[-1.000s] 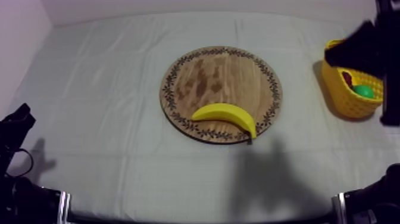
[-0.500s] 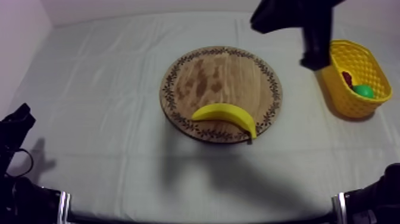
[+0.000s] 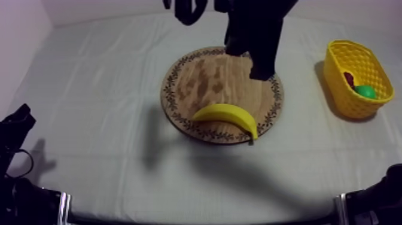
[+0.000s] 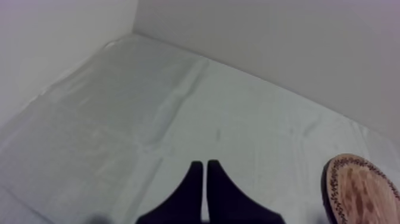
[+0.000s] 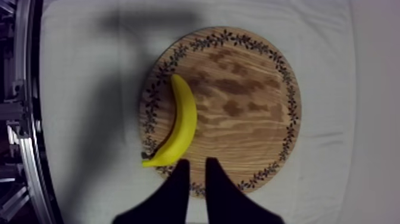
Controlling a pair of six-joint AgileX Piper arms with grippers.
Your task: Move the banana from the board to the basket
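Note:
A yellow banana (image 3: 227, 115) lies on the near edge of the round wooden board (image 3: 206, 78) at mid-table. My right arm comes in from the upper right, and its gripper (image 3: 262, 70) hangs above the board's far right part, behind the banana. In the right wrist view the gripper (image 5: 197, 162) has its fingers slightly apart with nothing between them, over the board's rim just beside the banana (image 5: 181, 122). The yellow basket (image 3: 344, 99) stands at the table's right. My left gripper (image 3: 18, 119) rests low at the left, its fingers (image 4: 193, 179) together in a narrow wedge.
Inside the basket lie a small red fruit (image 3: 349, 78) and a green fruit (image 3: 365, 91). The board's rim (image 4: 357, 179) shows off to the side of my left gripper. Bare cloth (image 3: 96, 90) spreads left of the board.
My right arm has swung left from over the basket to above the board's far right part. The banana, the board and my left arm have not moved.

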